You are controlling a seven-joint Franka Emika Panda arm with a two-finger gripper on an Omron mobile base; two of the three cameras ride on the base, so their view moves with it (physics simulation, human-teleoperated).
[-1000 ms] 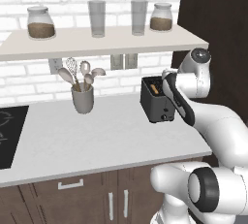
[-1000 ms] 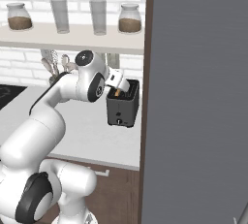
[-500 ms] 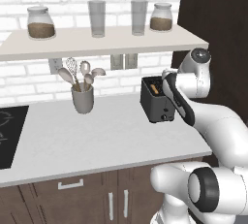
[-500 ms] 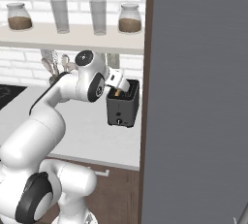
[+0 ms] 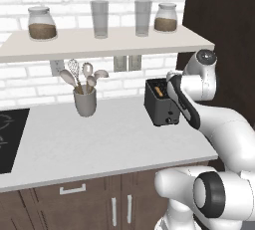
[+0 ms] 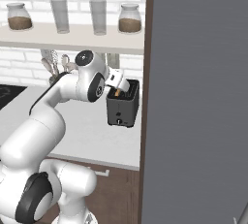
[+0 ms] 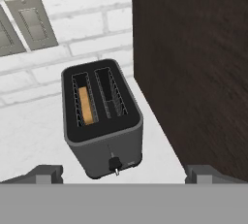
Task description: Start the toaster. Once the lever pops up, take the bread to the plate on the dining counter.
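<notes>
The gripper (image 7: 123, 172) has its jaws spread wide with nothing between them, the two dark fingertips (image 7: 46, 173) standing far apart at either side of the hand view as it looks down on the toaster (image 7: 101, 117) just below. The bread (image 7: 86, 104) sits down in the toaster's left-hand slot in that view, its tan edge showing, the other slot beside it bare, and a small lever knob (image 7: 115, 164) sticks out low on the near face. The toaster (image 5: 160, 102) stands on the grey worktop (image 5: 99, 139) close to a dark wood cabinet side (image 7: 193, 63), well apart from the grey utensil cup (image 5: 85, 102), below a shelf (image 5: 104, 42) with jars and glasses.
</notes>
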